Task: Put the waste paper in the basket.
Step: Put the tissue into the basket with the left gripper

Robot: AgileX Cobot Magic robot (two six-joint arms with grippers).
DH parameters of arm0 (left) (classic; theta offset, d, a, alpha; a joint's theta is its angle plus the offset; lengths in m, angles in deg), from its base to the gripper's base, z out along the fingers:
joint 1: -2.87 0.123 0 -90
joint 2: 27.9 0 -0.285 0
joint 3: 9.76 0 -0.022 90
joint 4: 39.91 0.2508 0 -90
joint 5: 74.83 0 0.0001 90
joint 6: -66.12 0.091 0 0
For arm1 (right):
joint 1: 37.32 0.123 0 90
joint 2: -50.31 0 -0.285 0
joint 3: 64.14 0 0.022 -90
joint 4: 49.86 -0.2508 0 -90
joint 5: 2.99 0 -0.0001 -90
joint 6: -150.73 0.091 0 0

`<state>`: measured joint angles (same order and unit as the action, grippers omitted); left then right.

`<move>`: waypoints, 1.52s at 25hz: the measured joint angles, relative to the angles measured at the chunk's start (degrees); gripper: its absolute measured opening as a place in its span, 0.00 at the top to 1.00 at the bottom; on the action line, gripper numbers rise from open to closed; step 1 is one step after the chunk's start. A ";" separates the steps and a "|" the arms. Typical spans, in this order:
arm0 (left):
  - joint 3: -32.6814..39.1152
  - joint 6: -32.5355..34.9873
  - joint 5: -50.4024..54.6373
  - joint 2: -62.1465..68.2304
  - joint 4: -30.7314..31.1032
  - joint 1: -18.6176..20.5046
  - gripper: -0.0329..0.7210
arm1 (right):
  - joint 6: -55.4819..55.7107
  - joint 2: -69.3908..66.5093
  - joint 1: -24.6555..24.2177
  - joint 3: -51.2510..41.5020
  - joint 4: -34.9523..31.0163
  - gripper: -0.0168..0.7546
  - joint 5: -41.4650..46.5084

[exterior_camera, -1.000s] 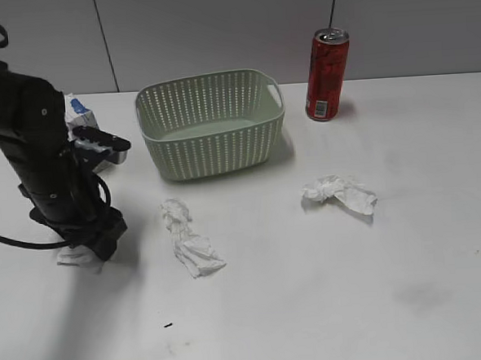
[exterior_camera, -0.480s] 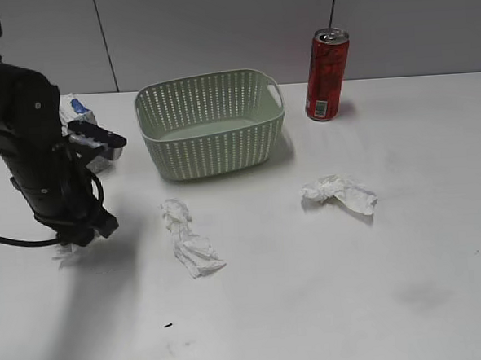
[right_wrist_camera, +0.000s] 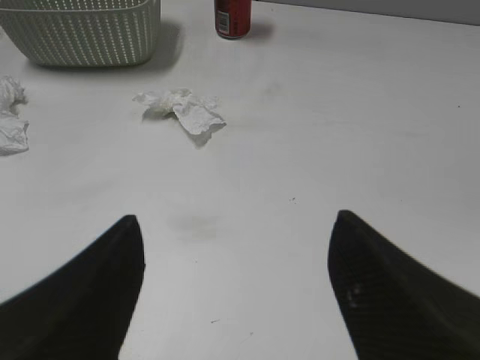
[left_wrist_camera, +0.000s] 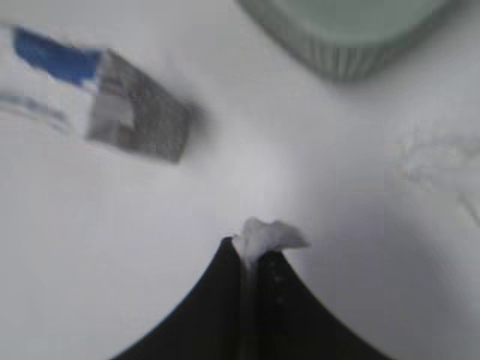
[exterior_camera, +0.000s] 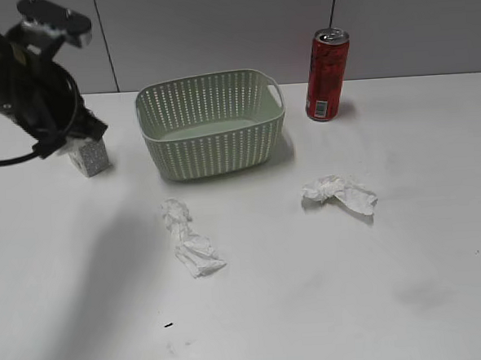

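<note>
My left gripper (left_wrist_camera: 251,247) is shut on a small white waste paper wad (left_wrist_camera: 264,234) and holds it high above the table, left of the basket (exterior_camera: 211,125). In the exterior view the left arm (exterior_camera: 35,95) is raised at the far left and the held wad is hidden. The sage-green basket looks empty. A long twisted wad (exterior_camera: 189,240) lies in front of the basket. Another wad (exterior_camera: 339,192) lies to the right and also shows in the right wrist view (right_wrist_camera: 182,109). My right gripper (right_wrist_camera: 236,219) is open and empty, high over bare table.
A blue-and-white packet (exterior_camera: 87,155) stands left of the basket, below the left arm, and also shows in the left wrist view (left_wrist_camera: 127,120). A tall red can (exterior_camera: 326,73) stands at the back right of the basket. The white table (exterior_camera: 329,297) is bare in front.
The left arm has risen from the table's left front and moved back toward the packet, carrying the wad that lay there. The other two wads have not moved.
</note>
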<state>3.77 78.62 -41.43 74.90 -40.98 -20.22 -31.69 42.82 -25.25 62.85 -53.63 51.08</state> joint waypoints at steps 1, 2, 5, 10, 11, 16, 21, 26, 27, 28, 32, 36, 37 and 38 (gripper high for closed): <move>0.00 0.00 -3.01 -1.04 -1.96 0.00 0.95 | 0.00 0.00 0.00 0.00 0.00 0.23 0.00; 0.00 0.00 -6.28 -1.73 -4.11 0.00 0.95 | 0.00 0.00 0.00 0.00 0.00 0.23 0.00; -1.16 0.00 -11.65 -1.62 -8.29 -0.43 0.95 | 0.00 0.00 0.00 0.00 0.00 0.23 0.00; -10.84 0.00 -11.06 4.56 -8.33 -3.71 0.95 | 0.00 0.00 0.00 0.00 0.00 0.23 0.00; -12.87 0.00 -10.78 6.13 -8.33 -4.25 0.95 | 0.00 0.00 0.00 0.00 0.00 0.23 0.00; -23.78 0.00 -7.20 15.73 -8.24 -4.98 0.95 | 0.00 0.00 0.00 0.00 0.06 0.23 0.00; -30.02 0.00 -2.26 22.77 -8.15 -4.98 0.76 | 0.00 0.00 0.00 0.00 0.06 0.23 0.00; -31.14 0.00 0.84 24.57 -8.15 -4.98 0.18 | 0.00 0.00 0.00 0.00 0.06 0.23 0.00; -31.54 0.00 1.48 24.57 -8.15 -4.98 0.13 | 0.00 0.00 0.00 0.00 0.06 0.23 0.00; -32.17 0.00 2.11 24.57 -8.15 -4.98 0.11 | 0.00 0.00 0.00 0.00 0.06 0.23 0.00; -35.60 0.00 7.79 24.57 -8.15 -4.98 0.11 | 0.00 0.00 0.00 0.00 0.06 0.23 0.00; -39.70 0.00 17.60 24.24 -7.73 -4.36 0.13 | 0.00 0.00 0.00 0.00 0.06 0.23 0.00; -40.35 0.00 20.16 24.00 -7.67 -4.04 0.14 | 0.00 0.00 0.00 0.00 0.06 0.23 0.00; -40.70 0.00 22.19 23.61 -7.65 -3.59 0.14 | 0.00 0.00 0.00 0.00 0.06 0.23 0.00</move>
<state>-36.93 78.62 -19.24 98.50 -48.63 -23.81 -31.69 42.82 -25.25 62.85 -53.57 51.08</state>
